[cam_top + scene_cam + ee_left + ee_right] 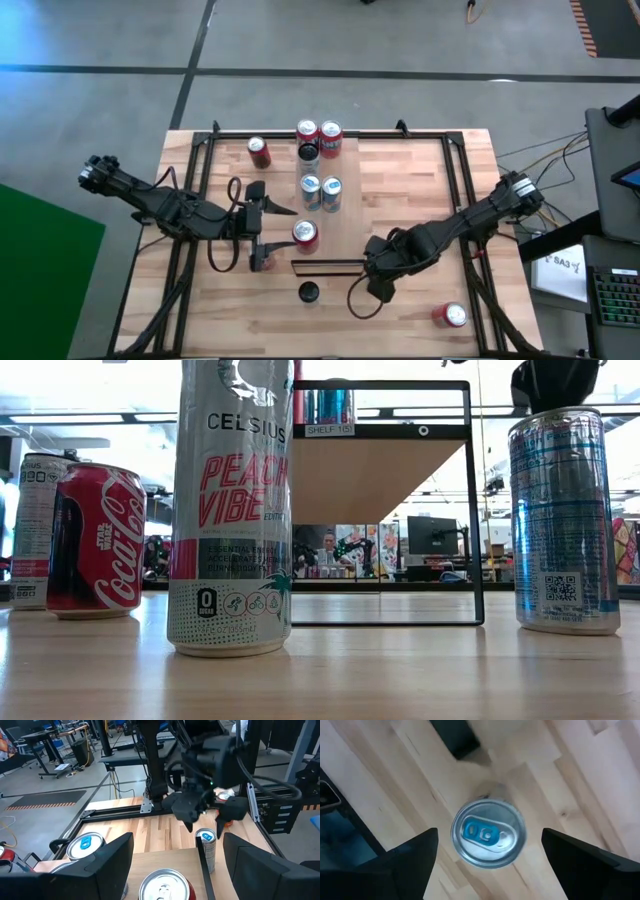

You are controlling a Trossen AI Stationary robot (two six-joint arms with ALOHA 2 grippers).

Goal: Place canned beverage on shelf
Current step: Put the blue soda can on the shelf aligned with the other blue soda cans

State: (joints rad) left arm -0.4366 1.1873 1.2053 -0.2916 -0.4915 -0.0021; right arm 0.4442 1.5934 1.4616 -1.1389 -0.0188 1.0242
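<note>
On the table (420,180): you have two arms reaching in from opposite sides, and their grippers are close to each other near the middle.
Shelf (380,470): a raised board of light wood in a thin black frame. In the left wrist view (165,860) it is a smooth pale surface with a dark edge at one short end.
Your right gripper (382,268): it hangs above the tabletop just past the dark-edged end of the shelf. Its fingers are spread wide and hold nothing.
Silver can (489,834): this tall can with a blue tab stands upright directly under your right gripper (490,855), between the two fingers but below them. The left wrist view shows the silver can (206,847) right beside the shelf's dark edge, with the right gripper (206,829) just over its lid.
Your left gripper (262,228): it is level with the shelf board, its fingers far apart and gripping nothing.
Red can (305,233): it stands upright on the shelf board, near the dark-edged end, just ahead of your left gripper. The left wrist view shows the red can (165,887) centred between the fingers, with clear space on both sides.
Two blue-topped cans (320,189): these stand side by side farther along the shelf.
Cluster of cans (318,140): grouped at the far end.
Lone can (450,315): standing near the table corner, well apart from the rest.
</note>
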